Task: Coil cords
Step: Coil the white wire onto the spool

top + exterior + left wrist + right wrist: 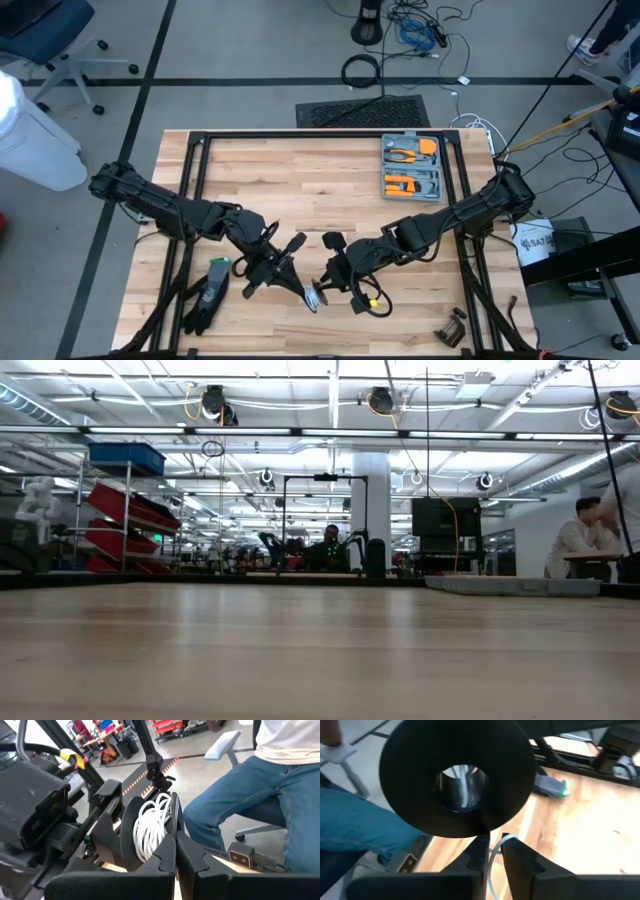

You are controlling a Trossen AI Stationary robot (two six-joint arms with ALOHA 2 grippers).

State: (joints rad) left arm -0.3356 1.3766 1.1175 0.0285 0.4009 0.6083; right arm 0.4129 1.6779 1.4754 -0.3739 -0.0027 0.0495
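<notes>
Cords (152,827) wound round spool, axis level

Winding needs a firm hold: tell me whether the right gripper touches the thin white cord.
Touching. The right wrist view shows the thin white cord lying loose against the right gripper's dark fingers.

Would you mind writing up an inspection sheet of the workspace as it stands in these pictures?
Surface: wooden table, bare across the middle.
Job's things: white cord wound on a dark spool, held by the left gripper near the front edge.
Clutter: grey tool case with orange tools at the back right; black glove front left; small dark clamp front right.
Grippers: left gripper and right gripper meet at the spool; right is opening, a strand of cord loose at its fingers.
Cables: black cable ring and blue and black wires on the floor behind.
Surroundings: seated person in jeans at the front; another person seated farther off.
</notes>
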